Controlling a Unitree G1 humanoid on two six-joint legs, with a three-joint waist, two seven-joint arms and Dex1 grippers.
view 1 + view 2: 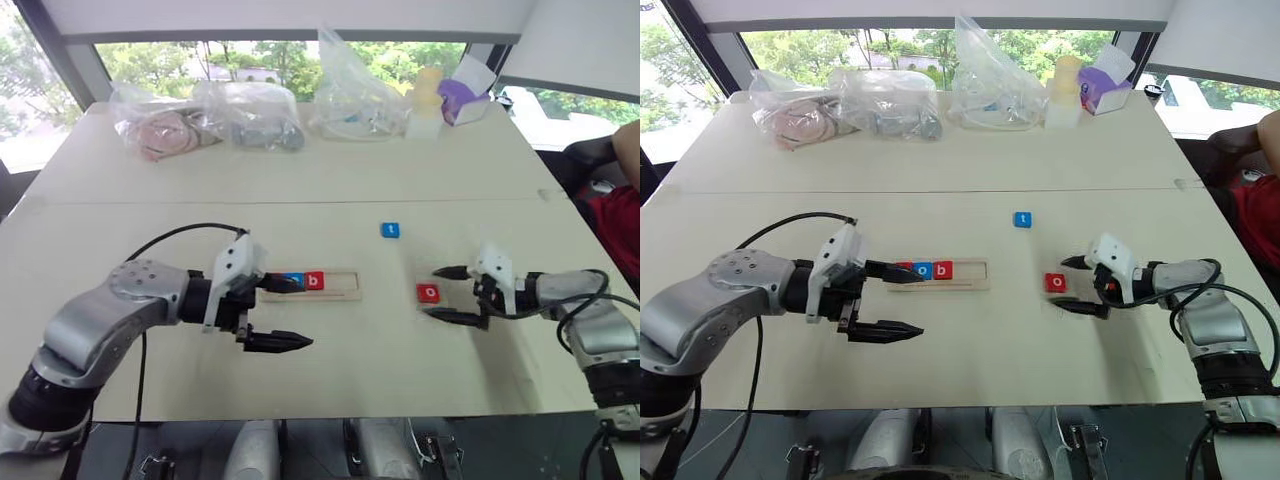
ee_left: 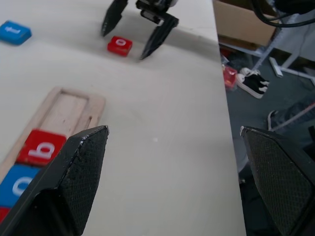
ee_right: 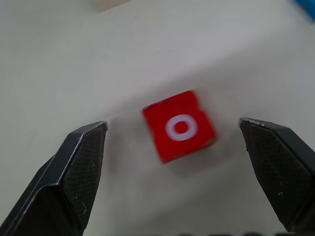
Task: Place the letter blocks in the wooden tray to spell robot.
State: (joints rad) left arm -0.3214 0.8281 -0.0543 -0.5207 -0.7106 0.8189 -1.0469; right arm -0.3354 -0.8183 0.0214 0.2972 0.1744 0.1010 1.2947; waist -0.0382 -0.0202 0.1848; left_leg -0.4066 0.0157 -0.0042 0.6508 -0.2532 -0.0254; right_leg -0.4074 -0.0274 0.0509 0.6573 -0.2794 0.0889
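A: Left eye view, from the left: found the left gripper (image 1: 303, 312) just at the left end of the wooden tray (image 1: 340, 284), jaws spread wide, holding nothing.

B: And inside the tray?

A: Counted three blocks at its left end. Made out a red block (image 2: 2, 214) first, letter hidden, then the blue o (image 1: 294, 281), then the red b (image 1: 315, 281), touching in a row. Saw the two slots at the right end bare.

B: Judged the word as three letters in, then. Further right?

A: Spotted the red o (image 1: 429, 293) flat on the surface (image 1: 200, 200), apart from the tray's right end. Caught the right gripper (image 1: 1060, 284) straddling it, jaws wide on either side, not touching it. Noticed the blue t (image 1: 390, 230) farther back, alone on the surface.

B: Took the step in hand as the pick of the second o.

A: Agreed. Reckoned the next move called for closing squarely on the block's sides, lifting, and carrying it left to the fourth slot, right against the b.

B: Flagged one risk: block sat slightly askew between the jaws, so possibly twisted on closing.
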